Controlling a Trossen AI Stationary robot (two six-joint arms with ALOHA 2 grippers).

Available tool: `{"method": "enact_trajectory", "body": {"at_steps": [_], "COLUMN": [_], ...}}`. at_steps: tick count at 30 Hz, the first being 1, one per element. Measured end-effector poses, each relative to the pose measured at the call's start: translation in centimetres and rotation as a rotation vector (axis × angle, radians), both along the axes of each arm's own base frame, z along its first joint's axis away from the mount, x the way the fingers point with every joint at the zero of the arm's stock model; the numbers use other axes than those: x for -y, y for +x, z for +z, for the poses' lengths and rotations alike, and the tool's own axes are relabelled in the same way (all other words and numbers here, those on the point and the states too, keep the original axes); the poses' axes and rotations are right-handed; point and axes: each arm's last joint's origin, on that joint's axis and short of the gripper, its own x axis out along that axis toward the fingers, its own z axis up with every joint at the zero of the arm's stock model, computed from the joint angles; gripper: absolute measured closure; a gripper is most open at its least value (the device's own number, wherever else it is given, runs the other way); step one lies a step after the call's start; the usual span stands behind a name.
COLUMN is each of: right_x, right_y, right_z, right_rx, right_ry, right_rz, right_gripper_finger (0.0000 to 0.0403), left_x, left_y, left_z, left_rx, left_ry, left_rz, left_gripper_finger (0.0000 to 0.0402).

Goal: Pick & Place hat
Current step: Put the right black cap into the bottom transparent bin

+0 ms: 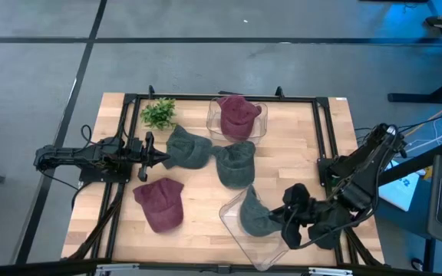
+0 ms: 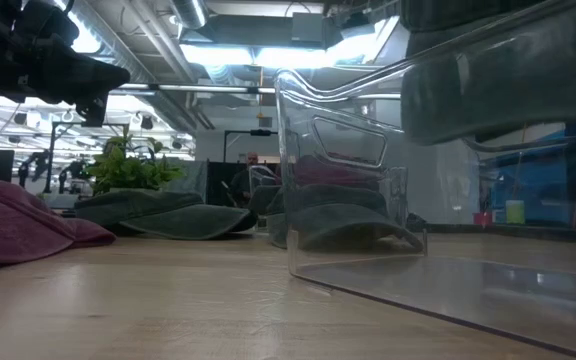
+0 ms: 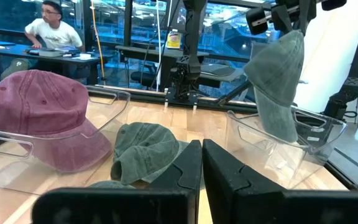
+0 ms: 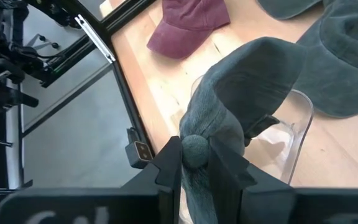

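Right end effector [image 4: 196, 163] lowering a grey-green cloth cap [image 4: 247, 87] into the clear plastic bin [image 1: 236, 222] at the lower right of the high view.

The cap hangs from its top button, pinched between the right fingers, its body in the air over the bin. To finish well, I judge the arm should centre the cap over the bin's open mouth and lower until the fabric rests on the floor before letting go, so the brim does not catch the wall. The left end effector [image 1: 163, 158], pressed together and holding nothing, waits at the left of the wooden desk [image 1: 198, 207].
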Motion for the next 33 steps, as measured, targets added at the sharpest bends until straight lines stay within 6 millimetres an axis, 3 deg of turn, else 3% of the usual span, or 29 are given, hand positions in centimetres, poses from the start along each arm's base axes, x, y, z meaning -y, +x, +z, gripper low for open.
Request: {"method": "enact_trajectory", "body": {"at_steps": [33], "right_x": [-1.6], "right_y": [3.1], "right_z": [-4.1], "right_rx": [-0.129], "right_ry": [-0.110], "right_rz": [0.029], "right_gripper_finger": [0.0343], "left_x": [0.0], "left_y": [0.0], "left_z": [0.0], "left_rx": [0.000], "left_ry": [0.000], "left_rz": [-0.001], "left_gripper_finger": [0.0389]}}
